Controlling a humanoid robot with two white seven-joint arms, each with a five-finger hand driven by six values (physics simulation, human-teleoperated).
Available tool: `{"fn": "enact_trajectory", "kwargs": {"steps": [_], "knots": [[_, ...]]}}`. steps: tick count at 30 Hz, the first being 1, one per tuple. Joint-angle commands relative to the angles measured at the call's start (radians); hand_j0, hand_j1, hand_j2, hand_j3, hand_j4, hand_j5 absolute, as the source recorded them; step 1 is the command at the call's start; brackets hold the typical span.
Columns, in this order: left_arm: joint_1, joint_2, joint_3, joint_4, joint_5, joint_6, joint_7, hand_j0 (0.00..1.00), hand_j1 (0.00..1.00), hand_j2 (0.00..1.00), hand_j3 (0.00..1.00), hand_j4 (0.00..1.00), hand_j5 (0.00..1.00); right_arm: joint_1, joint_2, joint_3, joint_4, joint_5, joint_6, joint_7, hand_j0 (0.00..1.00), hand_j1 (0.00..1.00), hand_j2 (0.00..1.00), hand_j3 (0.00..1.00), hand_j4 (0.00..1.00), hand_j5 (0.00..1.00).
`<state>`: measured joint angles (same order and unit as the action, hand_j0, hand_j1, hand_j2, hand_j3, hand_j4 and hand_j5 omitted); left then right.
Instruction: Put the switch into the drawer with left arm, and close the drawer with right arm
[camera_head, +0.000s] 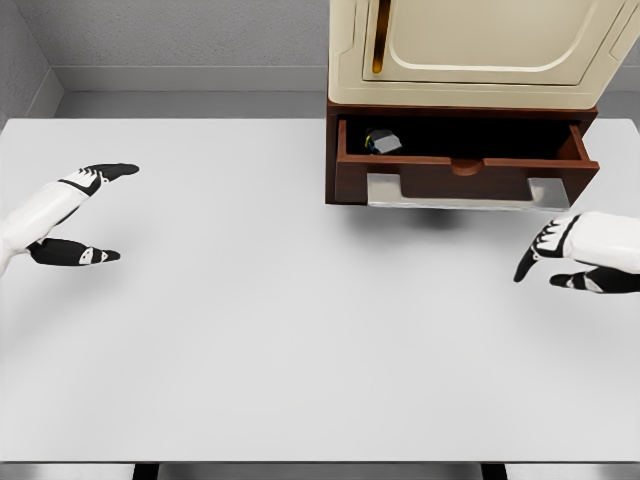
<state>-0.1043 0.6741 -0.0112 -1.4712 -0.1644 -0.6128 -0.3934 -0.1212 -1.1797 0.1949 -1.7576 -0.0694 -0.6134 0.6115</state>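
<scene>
A wide white desk (250, 330) filled the view from the robot's head camera. At its far edge stood a dark reddish-brown wooden drawer (462, 160), pulled open toward the robot beneath a cream-coloured cabinet with a brass handle (470, 45). The drawer served as the landmark for everything else.

Inside the drawer, at its left side, close behind the front panel, lay the switch (381, 142), a small dark object with yellowish and pale patches; it was too small to make out in detail. It appeared already placed, so the part remaining seemed to be closing the drawer.

The left robot hand (85, 215), white with black fingertips, hovered over the desk well to the left of the drawer, fingers spread and released, grasping nothing. The right robot hand (570, 255) hung just in front of the drawer's right end, near but apart from it, fingers loosely extended and likewise empty.

The drawer looked rigid and hard, probably sliding smoothly on runners with light resistance. A sensible contact place would be the flat front panel, near the rounded notch (465, 166) at its top centre, pushed squarely to avoid skewing. The switch looked small, light and stiff, and might slide if the drawer were shut abruptly.
</scene>
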Motion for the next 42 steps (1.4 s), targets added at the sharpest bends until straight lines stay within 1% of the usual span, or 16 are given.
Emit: {"fn": "enact_trajectory", "kwargs": {"steps": [1,3,4,5,6,10,12,17,21,23,26,31,34,35,39,42], "knots": [[0.0,0.001,0.001,0.0,0.008,0.002,-0.001,1.0,1.0,1.0,1.0,1.0,1.0,-0.003,0.005,0.018,0.0,-0.006,0.003,-0.001,0.6,0.6,0.6,0.6,0.6,0.6],[0.0,0.001,0.001,0.0,0.008,0.002,0.001,1.0,1.0,1.0,1.0,1.0,1.0,-0.054,0.015,0.064,0.0,-0.006,0.003,-0.001,0.6,0.6,0.6,0.6,0.6,0.6],[0.0,0.001,0.001,0.0,0.008,0.002,0.001,1.0,1.0,1.0,1.0,1.0,1.0,-0.103,0.026,0.112,0.0,-0.004,0.003,-0.001,0.6,0.6,0.6,0.6,0.6,0.6],[0.0,0.001,0.001,0.0,0.008,0.002,0.001,1.0,1.0,1.0,1.0,1.0,1.0,-0.136,0.034,0.147,0.001,-0.001,0.003,-0.001,0.6,0.6,0.6,0.6,0.6,0.6],[0.0,0.001,0.001,0.0,0.008,0.002,0.001,1.0,1.0,1.0,1.0,1.0,1.0,-0.152,0.038,0.166,0.003,0.003,0.003,-0.001,0.6,0.6,0.6,0.6,0.6,0.6],[0.0,0.001,0.001,0.0,0.008,0.002,0.001,1.0,1.0,1.0,1.0,1.0,1.0,-0.152,0.043,0.169,0.018,0.017,0.003,-0.001,0.61,0.61,0.61,0.61,0.61,0.61],[0.0,0.001,0.001,0.0,0.008,0.002,0.001,1.0,1.0,1.0,1.0,1.0,1.0,-0.153,0.045,0.169,0.021,0.023,0.003,-0.001,0.63,0.63,0.63,0.63,0.63,0.63],[0.0,0.001,0.001,0.0,0.008,0.002,0.001,1.0,1.0,1.0,1.0,1.0,1.0,-0.181,0.058,0.169,0.076,0.022,0.003,-0.001,0.63,0.63,0.63,0.63,0.63,0.63],[0.0,0.001,0.002,0.0,0.008,0.002,-0.001,1.0,1.0,1.0,1.0,1.0,1.0,-0.193,0.066,0.169,0.106,0.022,0.003,-0.001,0.63,0.63,0.63,0.63,0.63,0.63],[0.0,0.001,0.001,0.0,0.008,0.002,-0.001,1.0,1.0,1.0,1.0,1.0,1.0,-0.204,0.072,0.17,0.106,0.03,0.003,-0.001,0.63,0.63,0.63,0.63,0.63,0.63],[0.0,0.002,0.002,0.0,0.008,0.002,0.001,1.0,1.0,1.0,1.0,1.0,1.0,-0.226,0.081,0.169,0.142,0.031,0.003,-0.001,0.63,0.63,0.63,0.63,0.63,0.63],[0.0,0.002,0.002,0.0,0.008,0.002,-0.001,1.0,1.0,1.0,1.0,1.0,1.0,-0.241,0.092,0.175,0.153,0.034,0.003,-0.001,0.63,0.63,0.63,0.63,0.63,0.63],[0.0,0.004,0.002,0.0,0.008,0.002,0.001,1.0,1.0,1.0,1.0,1.0,1.0,-0.314,0.111,0.251,0.196,0.034,0.003,-0.001,0.63,0.63,0.63,0.63,0.63,0.63],[0.0,0.004,0.002,0.0,0.008,0.002,0.001,1.0,1.0,1.0,1.0,1.0,1.0,-0.33,0.118,0.264,0.207,0.034,0.003,-0.001,0.63,0.63,0.63,0.63,0.63,0.63],[0.0,0.004,0.002,0.0,0.008,0.002,0.001,1.0,1.0,1.0,1.0,1.0,1.0,-0.339,0.124,0.273,0.236,0.036,0.003,-0.001,0.63,0.63,0.63,0.63,0.63,0.63],[0.0,0.004,0.002,0.0,0.008,0.002,0.001,1.0,1.0,1.0,1.0,1.0,1.0,-0.359,0.134,0.278,0.268,0.036,0.003,-0.001,0.63,0.63,0.63,0.63,0.63,0.63]]}}
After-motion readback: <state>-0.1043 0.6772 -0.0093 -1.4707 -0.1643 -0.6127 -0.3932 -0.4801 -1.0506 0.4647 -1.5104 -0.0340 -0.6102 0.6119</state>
